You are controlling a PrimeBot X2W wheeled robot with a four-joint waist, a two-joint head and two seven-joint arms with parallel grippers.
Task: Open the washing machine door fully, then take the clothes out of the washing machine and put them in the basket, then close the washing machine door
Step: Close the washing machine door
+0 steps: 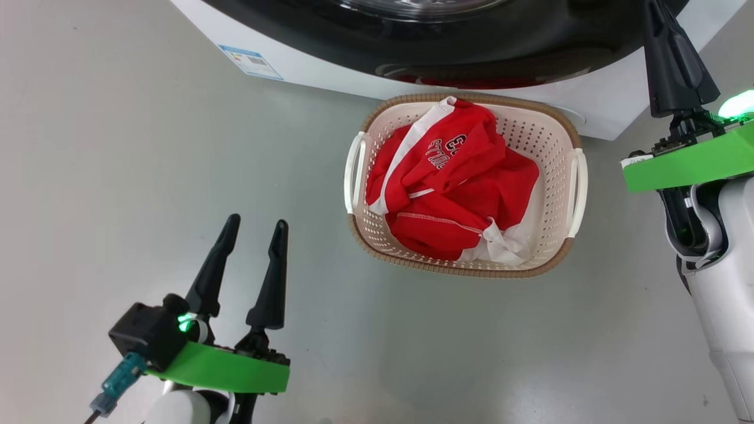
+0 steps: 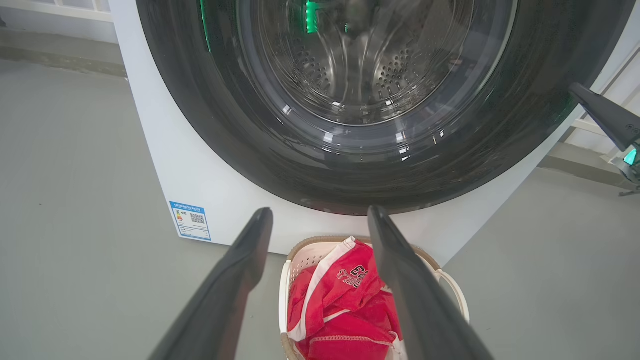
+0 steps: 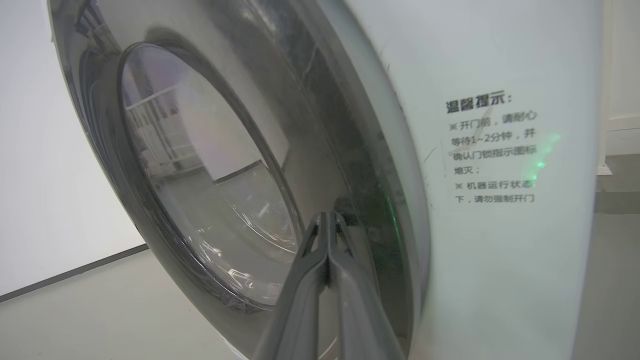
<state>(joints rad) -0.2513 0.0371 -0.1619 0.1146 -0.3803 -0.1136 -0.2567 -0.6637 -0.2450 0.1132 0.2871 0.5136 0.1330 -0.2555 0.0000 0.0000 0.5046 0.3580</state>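
The washing machine (image 1: 306, 59) stands at the top of the head view, and its door (image 1: 471, 47) lies against the front; through the door (image 2: 240, 130) glass the steel drum shows. My right gripper (image 1: 654, 12) is shut, and in the right wrist view its joined tips (image 3: 328, 216) rest on the black rim of the door (image 3: 200, 175), near its right edge. The basket (image 1: 459, 268) sits on the floor just before the machine, with the red clothes (image 1: 459, 182) heaped inside. My left gripper (image 1: 258, 222) hangs open and holds nothing, left of the basket and nearer to me.
Grey floor lies all around the basket. A blue label (image 1: 250, 62) marks the machine's lower left corner. A notice with printed text (image 3: 492, 147) is stuck on the white front right of the door. My right arm's green bracket (image 1: 689, 162) hangs right of the basket.
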